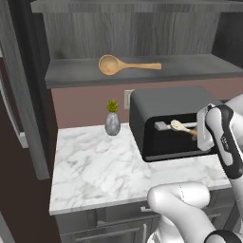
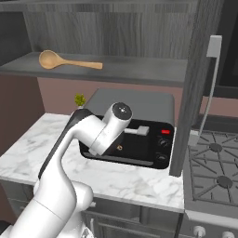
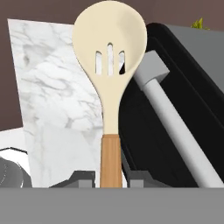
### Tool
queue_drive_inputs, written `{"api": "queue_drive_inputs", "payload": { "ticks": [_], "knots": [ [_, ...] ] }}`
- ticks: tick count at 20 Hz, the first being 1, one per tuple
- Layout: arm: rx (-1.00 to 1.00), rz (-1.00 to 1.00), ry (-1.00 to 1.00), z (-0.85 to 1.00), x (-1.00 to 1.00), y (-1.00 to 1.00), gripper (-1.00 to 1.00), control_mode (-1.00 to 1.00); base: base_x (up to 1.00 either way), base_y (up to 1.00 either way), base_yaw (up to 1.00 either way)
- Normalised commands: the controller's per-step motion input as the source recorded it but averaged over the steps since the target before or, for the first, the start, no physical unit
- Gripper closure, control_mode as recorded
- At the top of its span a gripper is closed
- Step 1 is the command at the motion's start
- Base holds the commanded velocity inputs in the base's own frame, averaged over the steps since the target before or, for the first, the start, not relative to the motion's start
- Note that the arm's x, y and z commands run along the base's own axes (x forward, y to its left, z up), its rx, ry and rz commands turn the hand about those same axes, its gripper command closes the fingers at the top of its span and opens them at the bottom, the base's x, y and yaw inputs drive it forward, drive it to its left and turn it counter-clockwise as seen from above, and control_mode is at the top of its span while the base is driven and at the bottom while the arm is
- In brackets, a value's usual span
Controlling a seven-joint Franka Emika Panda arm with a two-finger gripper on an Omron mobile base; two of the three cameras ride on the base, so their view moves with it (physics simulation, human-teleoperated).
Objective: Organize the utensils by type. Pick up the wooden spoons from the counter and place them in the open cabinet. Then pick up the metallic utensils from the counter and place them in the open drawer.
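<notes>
Hand view shows the small slotted wooden spoon [image 3: 110, 65] standing straight up out of the gripper [image 3: 110, 177], with its pale head on top and its orange-brown handle squeezed between the two dark fingers [image 3: 83, 177], so the fingers are closed on the spoon. From the left base view, the same spoon [image 1: 180, 126] is held in the air in front of the black toaster oven [image 1: 166, 118], close to its silver door handle [image 1: 163, 126]. The big wooden spoon [image 1: 124, 65] already lies on the grey shelf of the open cabinet [image 1: 190, 66], up above the oven. Under it all is the white marble counter [image 1: 104, 166], with a little plant in a grey vase [image 1: 112, 118] near the wall. I think the small spoon has to go up to that shelf next. The grip is only on the low end of the handle, so the spoon could tip or slip out if the arm moves fast. Its head could also bump the oven, or the front edge of the shelf, on the way up. It could even knock the big spoon if it lands too close.
</notes>
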Motion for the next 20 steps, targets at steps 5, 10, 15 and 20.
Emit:
{"api": "queue_drive_inputs", "payload": {
  "ticks": [5,10,15,20],
  "knots": [
    [-0.03,0.0,-0.08,0.09,-0.02,0.03,1.0,-1.0,0.0,0.0,0.0],
    [-0.36,0.08,-0.08,0.28,0.0,0.09,1.0,-1.0,0.0,0.0,0.0],
    [-0.24,0.08,0.0,0.44,0.0,0.0,1.0,-1.0,0.0,0.0,0.0],
    [-0.02,0.14,-0.1,0.53,0.0,-0.06,1.0,-1.0,0.0,0.0,0.0]
  ]
}}
